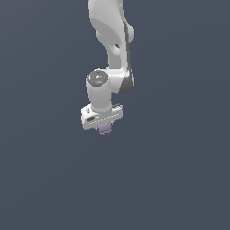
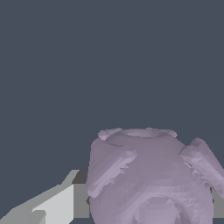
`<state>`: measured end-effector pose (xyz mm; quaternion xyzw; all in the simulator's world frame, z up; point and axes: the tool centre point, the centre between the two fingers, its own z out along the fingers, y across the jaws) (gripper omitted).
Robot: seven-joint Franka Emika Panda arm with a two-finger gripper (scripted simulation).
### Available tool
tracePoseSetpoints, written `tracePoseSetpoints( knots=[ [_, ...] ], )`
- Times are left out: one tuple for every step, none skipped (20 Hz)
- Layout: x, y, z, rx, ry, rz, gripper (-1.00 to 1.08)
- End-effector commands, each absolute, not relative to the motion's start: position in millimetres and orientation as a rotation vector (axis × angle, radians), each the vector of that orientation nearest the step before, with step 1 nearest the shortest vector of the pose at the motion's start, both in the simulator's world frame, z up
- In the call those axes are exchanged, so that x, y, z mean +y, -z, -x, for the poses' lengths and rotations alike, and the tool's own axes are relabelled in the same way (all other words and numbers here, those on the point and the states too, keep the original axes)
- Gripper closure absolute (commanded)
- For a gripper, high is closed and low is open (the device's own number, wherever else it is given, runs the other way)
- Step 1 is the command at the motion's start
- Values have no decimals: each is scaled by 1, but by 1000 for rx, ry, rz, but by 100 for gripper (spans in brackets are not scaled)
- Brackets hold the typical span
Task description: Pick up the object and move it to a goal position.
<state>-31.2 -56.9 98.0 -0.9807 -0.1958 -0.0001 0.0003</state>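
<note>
Protruding just beneath the tool (image 1: 103,126) — the object (image 1: 105,129); clamped between its fingers.

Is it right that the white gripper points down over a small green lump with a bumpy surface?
Not quite. The lump under the white gripper is pale purple, not green. The wrist view shows its color and bumpy surface close up; the rest is right.

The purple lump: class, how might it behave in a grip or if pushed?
The lump looks rigid, holding its shape at the gripper. Its bumpy, uneven surface may seat unevenly against the fingers. Being roundish, it would probably roll or wobble if pushed.
</note>
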Motion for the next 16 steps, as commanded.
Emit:
tracePoseSetpoints(
  knots=[
    [-82, -116, 27, -615, 1, 3080, 108],
    [-91, -122, 25, -615, 1, 3080, 108],
    [-99, -128, 23, -615, 1, 3080, 108],
    [-107, -134, 21, -615, 1, 3080, 108],
    [-115, -139, 20, -615, 1, 3080, 108],
    [-121, -144, 18, -615, 1, 3080, 108],
    [-127, -148, 17, -615, 1, 3080, 108],
    [-133, -152, 15, -615, 1, 3080, 108],
    [-137, -155, 14, -615, 1, 3080, 108],
    [-141, -158, 13, -615, 1, 3080, 108],
    [-144, -160, 12, -615, 1, 3080, 108],
    [-147, -162, 12, -615, 1, 3080, 108],
    [-149, -163, 11, -615, 1, 3080, 108],
    [-150, -164, 10, -615, 0, 3080, 108],
    [-151, -164, 10, -615, 0, 3080, 108],
    [-151, -165, 10, -615, 0, 3080, 108]
  ],
)
